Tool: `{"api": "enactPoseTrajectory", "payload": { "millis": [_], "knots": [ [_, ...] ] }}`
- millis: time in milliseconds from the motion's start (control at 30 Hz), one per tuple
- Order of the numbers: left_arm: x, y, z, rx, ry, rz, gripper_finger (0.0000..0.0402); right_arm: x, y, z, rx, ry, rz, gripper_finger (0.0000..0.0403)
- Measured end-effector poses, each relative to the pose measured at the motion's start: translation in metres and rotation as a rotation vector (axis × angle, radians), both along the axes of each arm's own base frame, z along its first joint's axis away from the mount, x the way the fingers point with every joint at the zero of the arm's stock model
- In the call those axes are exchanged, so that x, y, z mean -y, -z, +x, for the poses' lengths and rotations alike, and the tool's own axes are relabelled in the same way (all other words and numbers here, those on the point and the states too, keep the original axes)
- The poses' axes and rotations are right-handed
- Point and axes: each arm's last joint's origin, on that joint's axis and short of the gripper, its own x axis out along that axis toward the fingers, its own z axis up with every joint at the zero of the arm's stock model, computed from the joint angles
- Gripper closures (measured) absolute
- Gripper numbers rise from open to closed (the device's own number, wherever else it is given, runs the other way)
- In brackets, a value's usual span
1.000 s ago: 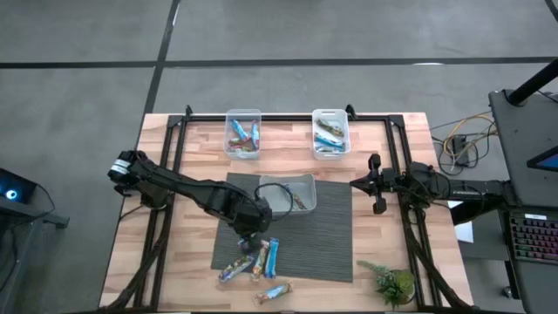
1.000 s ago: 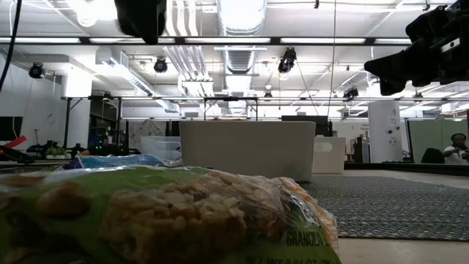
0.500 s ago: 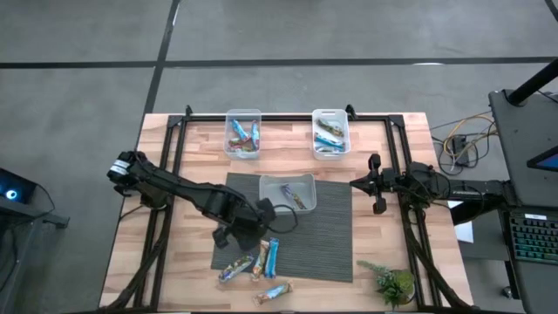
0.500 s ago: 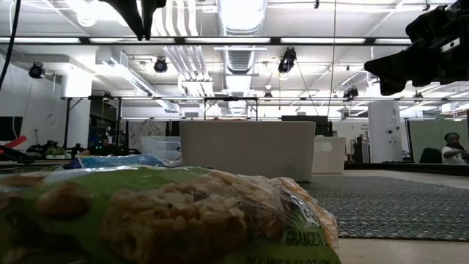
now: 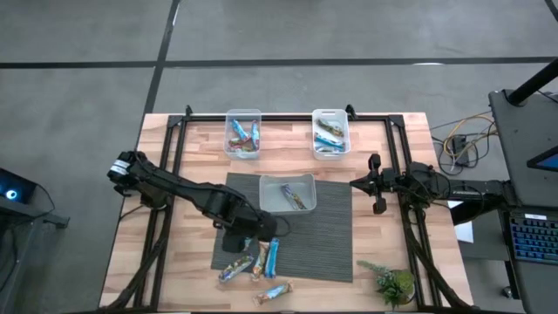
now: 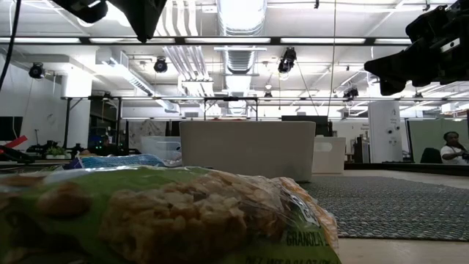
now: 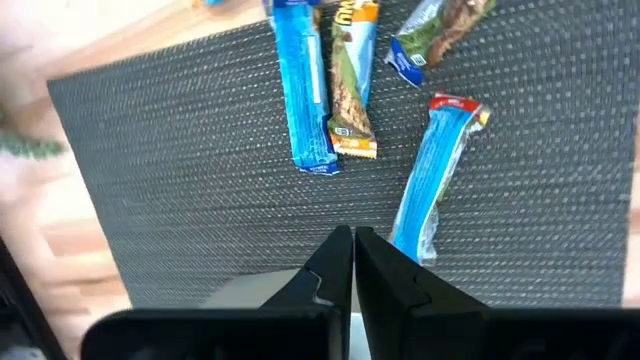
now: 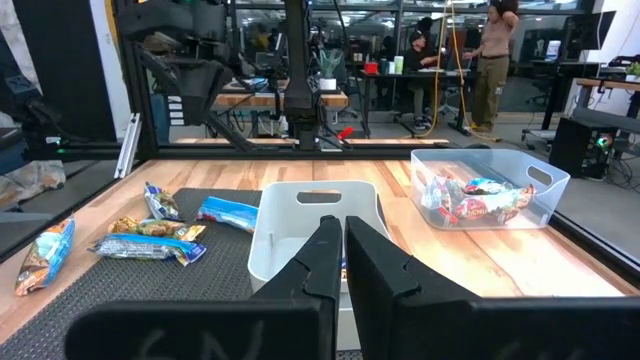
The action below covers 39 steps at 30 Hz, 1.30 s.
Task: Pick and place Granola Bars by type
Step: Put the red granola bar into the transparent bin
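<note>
Several granola bars lie loose on the near left part of the dark mat (image 5: 323, 235): a blue one (image 5: 273, 255), a tan and orange one (image 5: 259, 260) and a mixed-colour one (image 5: 234, 269). Another (image 5: 275, 292) rests on the wood near the front edge and fills the low view (image 6: 168, 213). My left gripper (image 5: 256, 236) hangs shut above the mat, just far of these bars, pointing steeply down; its wrist view shows the shut fingertips (image 7: 353, 238) beside a blue bar (image 7: 432, 185). My right gripper (image 5: 356, 183) waits shut (image 8: 333, 228) at the mat's right edge.
A whitish tub (image 5: 288, 193) with one bar in it stands on the mat's far part. Two more tubs with bars stand at the far edge, left (image 5: 243, 133) and right (image 5: 330, 131). A small green plant (image 5: 392, 283) is at the near right corner.
My left gripper has rolled far around the line along which it points, staying shut and in place above the loose bars. The bars have not moved.
</note>
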Motion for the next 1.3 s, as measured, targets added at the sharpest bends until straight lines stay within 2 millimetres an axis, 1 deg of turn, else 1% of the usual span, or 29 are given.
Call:
{"api": "enactPoseTrajectory", "payload": {
  "millis": [167, 467, 633, 767, 967, 1167, 1300],
  "knots": [
    [0.002, 0.009, 0.000, -0.019, 0.029, 0.009, 0.0401, 0.000, 0.000, 0.000, 0.000, 0.000, 0.000, 0.0394],
    [0.001, 0.050, -0.008, -0.093, 0.045, 0.040, 0.0401, 0.000, 0.000, 0.000, 0.000, 0.000, 0.000, 0.0394],
    [0.000, 0.072, -0.009, -0.077, 0.091, 0.051, 0.0401, 0.000, 0.000, 0.000, 0.000, 0.000, 0.000, 0.0394],
    [0.001, 0.086, -0.008, -0.027, 0.160, 0.061, 0.0401, 0.000, 0.000, 0.000, 0.000, 0.000, 0.000, 0.0394],
    [0.001, 0.093, -0.006, 0.025, 0.189, 0.057, 0.0401, 0.000, 0.000, 0.000, 0.000, 0.000, 0.000, 0.0394],
    [0.002, 0.095, -0.005, 0.029, 0.111, 0.024, 0.0401, 0.000, 0.000, 0.000, 0.000, 0.000, 0.000, 0.0394],
    [0.002, 0.095, -0.005, 0.029, 0.108, 0.023, 0.0401, 0.000, 0.000, 0.000, 0.000, 0.000, 0.000, 0.0394]
  ]
}}
